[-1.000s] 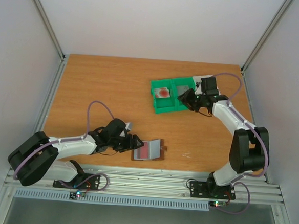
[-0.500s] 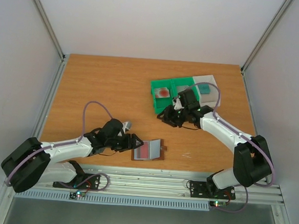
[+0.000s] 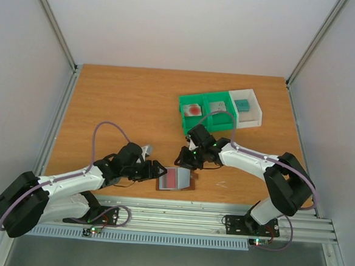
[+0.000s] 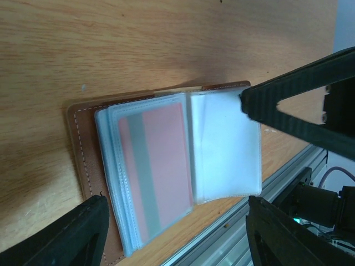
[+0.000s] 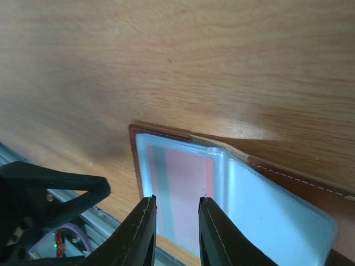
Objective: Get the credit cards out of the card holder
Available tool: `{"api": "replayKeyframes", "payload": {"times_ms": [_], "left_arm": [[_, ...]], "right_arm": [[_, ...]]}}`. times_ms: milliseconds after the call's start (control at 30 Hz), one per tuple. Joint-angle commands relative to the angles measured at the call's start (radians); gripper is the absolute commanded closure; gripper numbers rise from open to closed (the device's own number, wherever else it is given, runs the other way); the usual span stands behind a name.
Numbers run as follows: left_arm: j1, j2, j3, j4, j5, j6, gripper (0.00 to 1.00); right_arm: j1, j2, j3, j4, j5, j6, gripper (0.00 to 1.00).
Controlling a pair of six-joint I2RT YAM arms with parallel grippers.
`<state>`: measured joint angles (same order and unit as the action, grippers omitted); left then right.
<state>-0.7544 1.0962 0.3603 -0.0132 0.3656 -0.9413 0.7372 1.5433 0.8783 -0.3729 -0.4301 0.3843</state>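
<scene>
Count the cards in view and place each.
4: red-blotted card, left compartment of the green tray; grey card, its right compartment; teal card, white tray; pink card, inside the card holder. More may hide in its sleeves.

Robotics lab test cell
A wooden table (image 3: 124, 105) boxed in by plain white walls (image 3: 173, 23) and metal posts (image 3: 51, 21), two robot arms (image 3: 70, 180) bolted to an aluminium rail (image 3: 177, 217) at its near edge (small status lights (image 3: 91, 231) glow there)

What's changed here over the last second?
The right gripper swung away from the white tray toward the near edge and now hangs over the open holder, jaws slightly apart, holding nothing. The holder lies where it was, and the left gripper stays beside it with jaws open.
</scene>
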Motion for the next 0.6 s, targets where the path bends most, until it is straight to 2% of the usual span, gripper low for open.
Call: {"api": "replayKeyframes", "payload": {"times_ms": [0,200,400,567], "left_arm": [[-0.003,-0.017,-0.016,-0.007,-0.022,0.01,0.31],[-0.002,-0.003,-0.054,0.08,-0.032,-0.016,0.31],[-0.003,0.005,-0.073,0.143,-0.018,-0.044,0.31],[-0.002,-0.008,-0.084,0.173,-0.011,-0.069,0.31]], "right_arm": [[0.033,0.052,-0.024,0.061,0.018,0.014,0.78],[0.044,0.11,-0.037,0.093,-0.032,0.007,0.77],[0.059,0.149,-0.063,0.088,0.014,-0.019,0.77],[0.059,0.177,-0.104,0.141,0.012,-0.021,0.83]]}}
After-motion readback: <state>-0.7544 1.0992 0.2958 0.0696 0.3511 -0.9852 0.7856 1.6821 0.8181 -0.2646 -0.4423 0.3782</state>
